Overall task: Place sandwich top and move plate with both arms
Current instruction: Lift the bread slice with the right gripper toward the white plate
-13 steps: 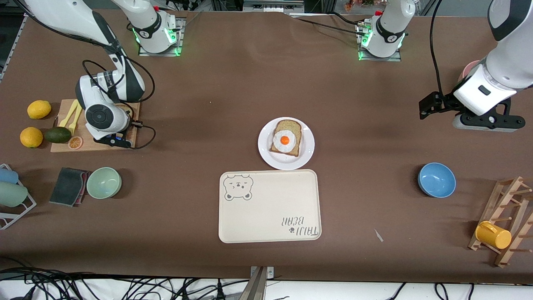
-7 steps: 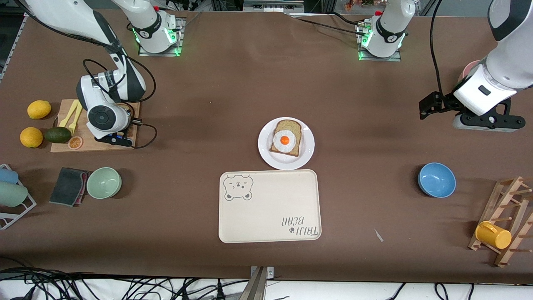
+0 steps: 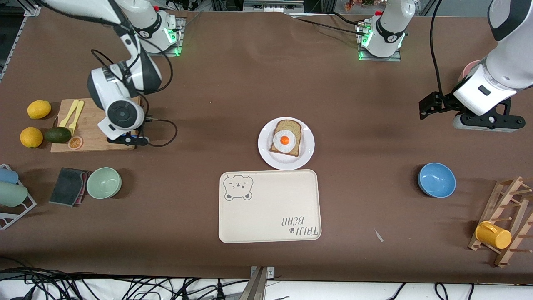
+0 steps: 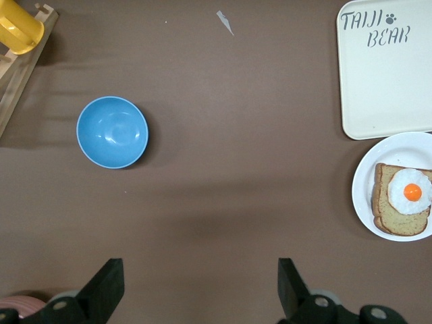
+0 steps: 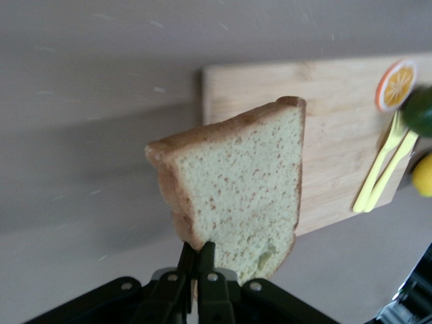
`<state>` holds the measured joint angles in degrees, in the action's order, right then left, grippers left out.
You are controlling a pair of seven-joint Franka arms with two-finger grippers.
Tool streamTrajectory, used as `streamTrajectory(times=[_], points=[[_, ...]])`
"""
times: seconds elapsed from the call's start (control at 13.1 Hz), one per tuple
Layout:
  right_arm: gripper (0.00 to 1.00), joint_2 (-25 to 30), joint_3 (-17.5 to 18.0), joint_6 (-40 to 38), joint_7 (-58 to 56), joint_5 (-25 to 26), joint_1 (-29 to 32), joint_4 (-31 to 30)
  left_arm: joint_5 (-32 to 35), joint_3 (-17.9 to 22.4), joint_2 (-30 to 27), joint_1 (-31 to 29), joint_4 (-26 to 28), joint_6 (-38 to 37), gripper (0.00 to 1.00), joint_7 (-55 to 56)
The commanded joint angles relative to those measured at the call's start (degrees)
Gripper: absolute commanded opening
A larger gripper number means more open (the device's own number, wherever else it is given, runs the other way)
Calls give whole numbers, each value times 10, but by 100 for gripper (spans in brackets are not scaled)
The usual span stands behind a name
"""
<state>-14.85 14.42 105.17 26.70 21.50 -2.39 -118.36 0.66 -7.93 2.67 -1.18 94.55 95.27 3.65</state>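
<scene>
My right gripper (image 5: pixel 196 260) is shut on the sandwich top (image 5: pixel 236 202), a tan speckled bread slice with a brown crust, and holds it in the air over the edge of the wooden cutting board (image 5: pixel 337 121). In the front view the right wrist (image 3: pixel 120 116) hides the slice. The white plate (image 3: pixel 306 155) sits mid-table with a bread slice (image 3: pixel 286 125) and a fried egg (image 3: pixel 285 140) on it; it also shows in the left wrist view (image 4: pixel 364 202). My left gripper (image 4: pixel 200 287) is open and empty, waiting above bare table at the left arm's end.
The cream bear-print tray (image 3: pixel 270 206) lies just nearer the camera than the plate. A blue bowl (image 3: pixel 436 180) and a mug rack (image 3: pixel 504 225) are at the left arm's end. A green bowl (image 3: pixel 104 182), cloth (image 3: pixel 68 186), lemons (image 3: pixel 39 109) and an avocado (image 3: pixel 58 134) surround the board (image 3: pixel 89 125).
My right arm has risen and moved off the cutting board toward the table's middle, carrying the bread slice. The left arm has not moved.
</scene>
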Motion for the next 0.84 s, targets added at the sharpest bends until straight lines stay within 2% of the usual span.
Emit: streamTrajectory(times=[0.0,0.3,0.46,0.53,0.61,0.76], points=[[0,11,107,-38,-7,-8,3,64,-14,0,4,0,-13,-7,100,-6],[0,-9,213,-38,4,-74,-13,176,-14,0,5,0,-13,-7,100,-4],[0,-47,216,-23,58,-63,-79,222,-14,0,5,0,-13,-7,100,-4],[0,-78,210,-25,110,-38,-138,258,-14,0,4,0,-13,-7,100,-4],[0,-126,196,-29,191,-4,-185,306,-14,0,5,0,-13,-7,100,-4],[0,-214,192,-38,279,0,-230,398,-14,0,4,0,-13,-7,100,-4]])
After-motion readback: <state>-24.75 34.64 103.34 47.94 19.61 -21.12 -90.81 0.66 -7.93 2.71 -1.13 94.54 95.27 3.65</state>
